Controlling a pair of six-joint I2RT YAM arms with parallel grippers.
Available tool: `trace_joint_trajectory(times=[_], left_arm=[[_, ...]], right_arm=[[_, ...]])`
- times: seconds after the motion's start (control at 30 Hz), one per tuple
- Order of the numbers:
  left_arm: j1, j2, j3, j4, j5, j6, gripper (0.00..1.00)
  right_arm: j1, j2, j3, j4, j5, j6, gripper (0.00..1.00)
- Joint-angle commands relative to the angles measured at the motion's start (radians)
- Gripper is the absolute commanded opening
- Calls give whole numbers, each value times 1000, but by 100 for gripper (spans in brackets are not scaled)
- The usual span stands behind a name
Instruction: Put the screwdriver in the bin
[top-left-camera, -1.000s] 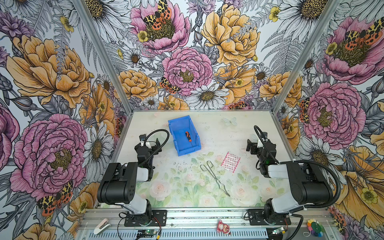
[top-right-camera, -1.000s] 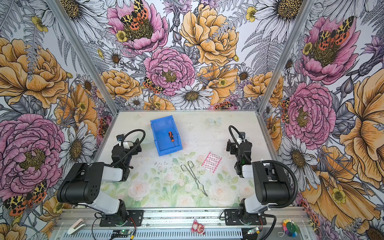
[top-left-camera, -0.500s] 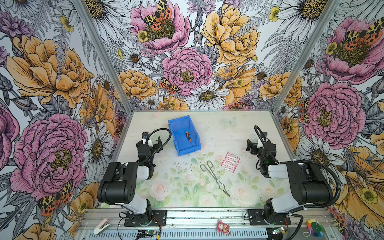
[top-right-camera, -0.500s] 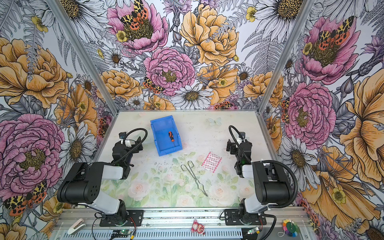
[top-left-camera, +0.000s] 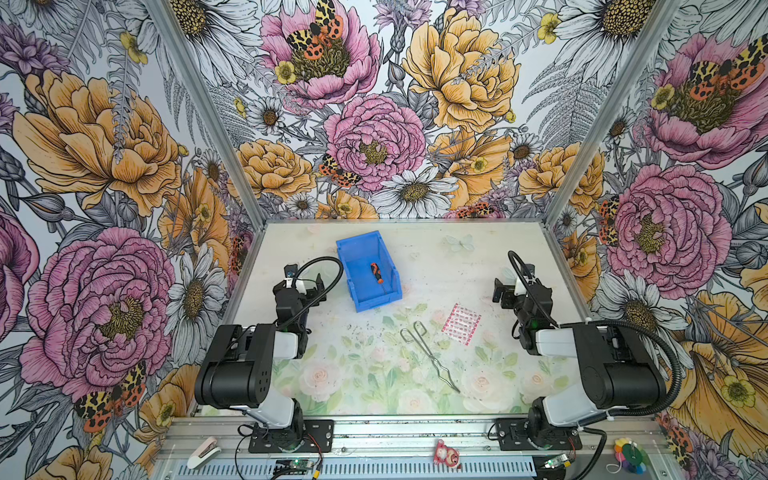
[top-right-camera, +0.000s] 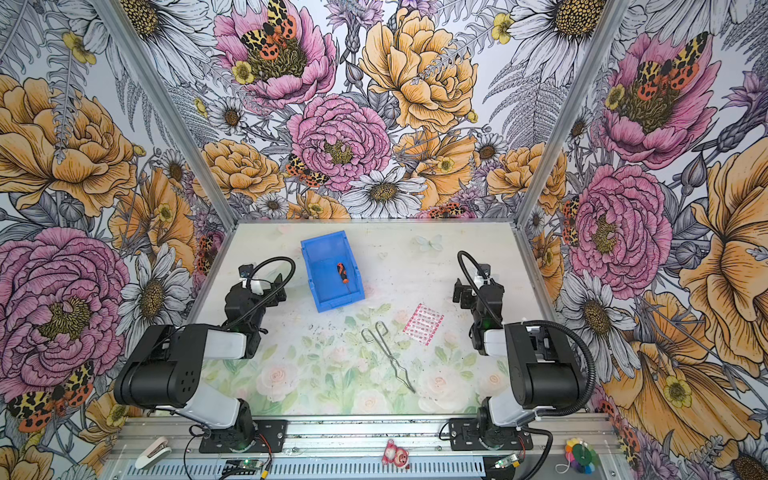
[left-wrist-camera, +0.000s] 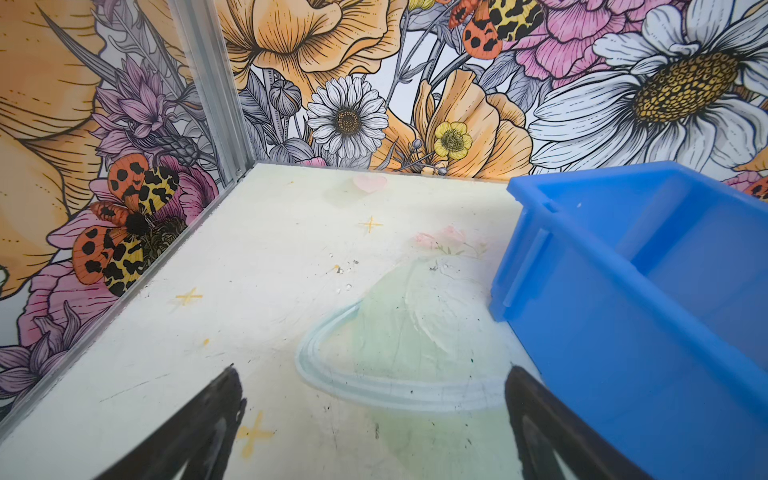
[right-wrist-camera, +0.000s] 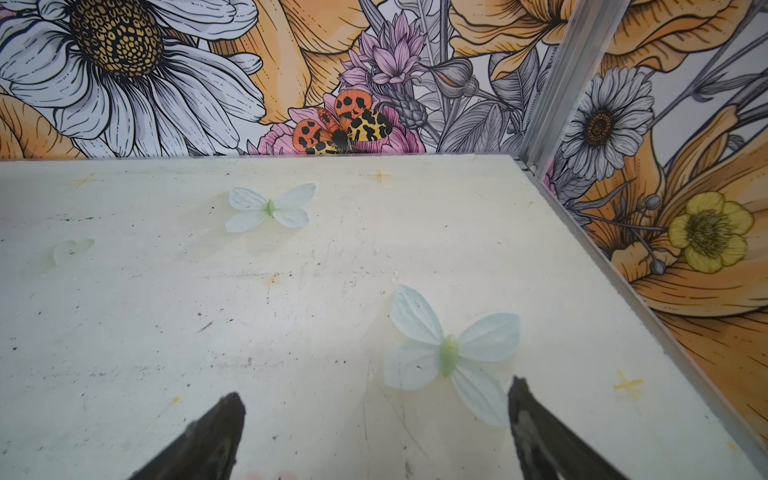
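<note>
**Screwdriver in the bin, both pincers empty.**

The screwdriver (top-left-camera: 377, 274) lies on the floor of the blue bin (top-left-camera: 363, 254), its long axis along the bin's length, handle toward the back. The left pincer (left-wrist-camera: 372, 370) gapes wide just beside the bin's outer wall, holding nothing. The right pincer (right-wrist-camera: 374, 388), also spread and empty, is well apart over bare bench (top-left-camera: 457, 270). The task looks done, and the way back is clear for both arms.

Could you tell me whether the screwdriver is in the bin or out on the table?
In. Both top views show the screwdriver lying inside the walls of the bin.
</note>
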Motion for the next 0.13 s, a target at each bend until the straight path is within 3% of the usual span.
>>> trace_joint_trajectory(times=[0.0, 0.1], left_arm=[[2, -2, 17, 1, 28, 13, 99], [1, -2, 17, 1, 28, 12, 99]], right_arm=[[-6, 4, 12, 45, -11, -3, 100], [-6, 4, 12, 44, -11, -3, 99]])
